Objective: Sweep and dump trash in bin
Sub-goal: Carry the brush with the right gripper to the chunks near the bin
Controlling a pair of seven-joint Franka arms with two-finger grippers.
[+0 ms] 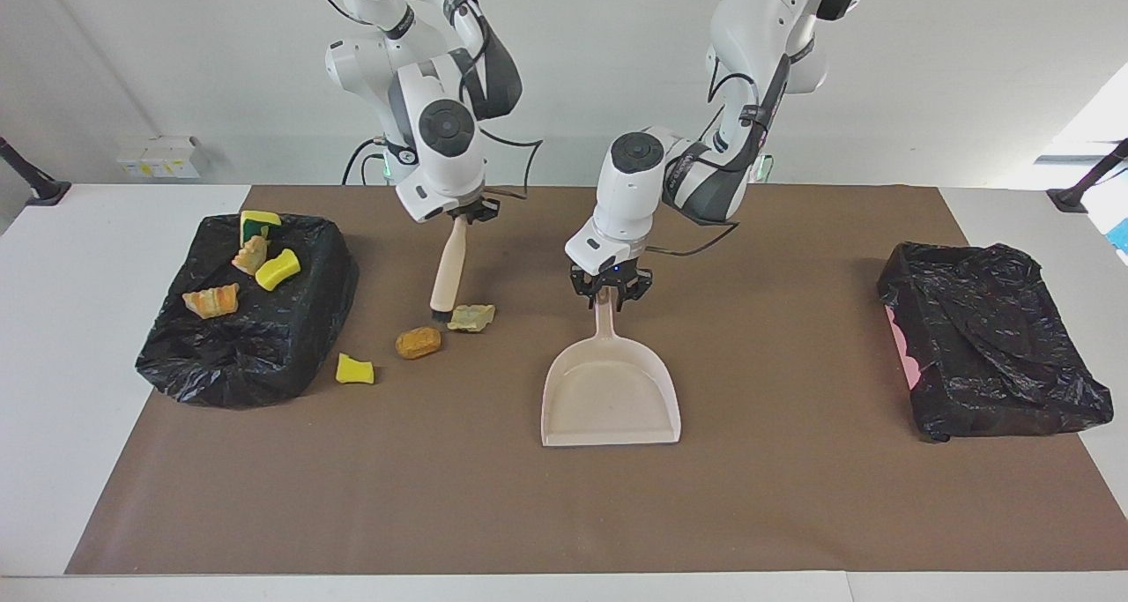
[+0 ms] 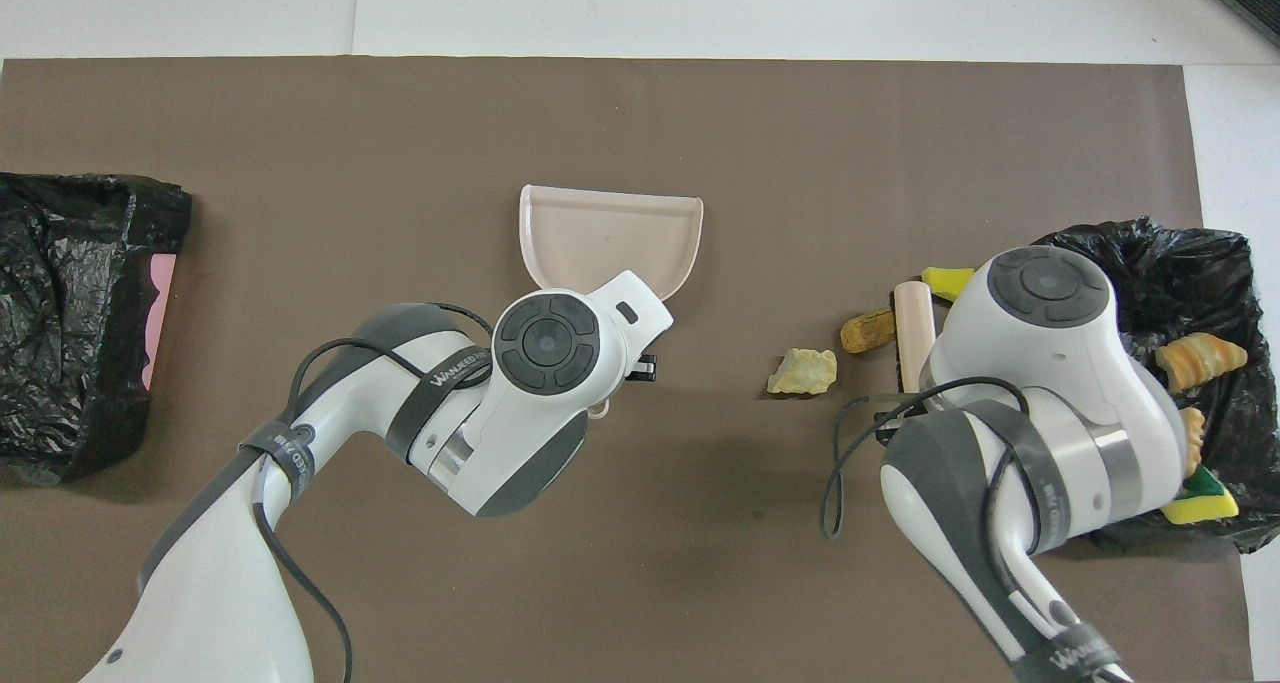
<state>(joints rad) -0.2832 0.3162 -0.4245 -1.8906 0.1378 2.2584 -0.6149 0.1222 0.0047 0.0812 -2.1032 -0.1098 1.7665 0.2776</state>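
A beige dustpan (image 1: 610, 395) (image 2: 610, 238) lies flat mid-mat, and my left gripper (image 1: 606, 292) is shut on its handle. My right gripper (image 1: 463, 217) is shut on a beige brush (image 1: 451, 263) (image 2: 912, 315) that hangs tilted. Its dark bristles hover well above the mat near two loose trash scraps. Those are a pale beige chunk (image 1: 471, 317) (image 2: 802, 371) and an orange chunk (image 1: 418, 343) (image 2: 865, 331). A yellow sponge piece (image 1: 355, 369) (image 2: 945, 279) lies beside the black-lined bin (image 1: 256, 355) (image 2: 1150, 263). Several scraps lie in that bin.
A second black bag over something pink (image 1: 987, 346) (image 2: 70, 303) sits at the left arm's end of the brown mat (image 1: 793, 496). In the overhead view both wrists hide their own fingers.
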